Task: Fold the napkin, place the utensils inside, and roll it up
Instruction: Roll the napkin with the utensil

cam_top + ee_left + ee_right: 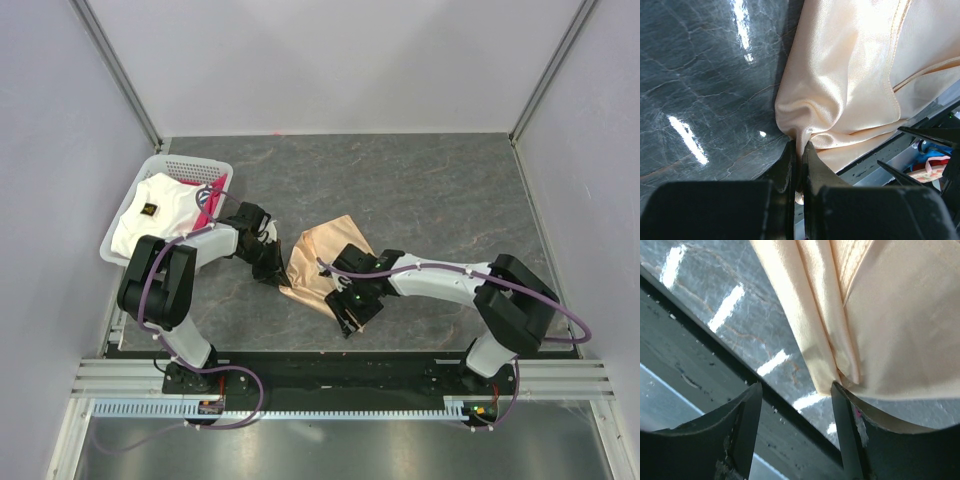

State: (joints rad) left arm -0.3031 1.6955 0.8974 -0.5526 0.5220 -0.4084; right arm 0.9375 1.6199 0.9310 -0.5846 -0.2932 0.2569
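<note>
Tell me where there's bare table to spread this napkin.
Free: the table behind the napkin up to the back wall, and rightward to the side wall. Crowded: the basket corner at left, and the near edge, where the left hand and right hand work.

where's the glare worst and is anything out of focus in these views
left wrist: white glare streaks on the dark table, sheen on the napkin, the left pincer pinching it is dark and soft; right wrist: similar streaks, right pincer soft up close; top external: even light, no strong glare
</note>
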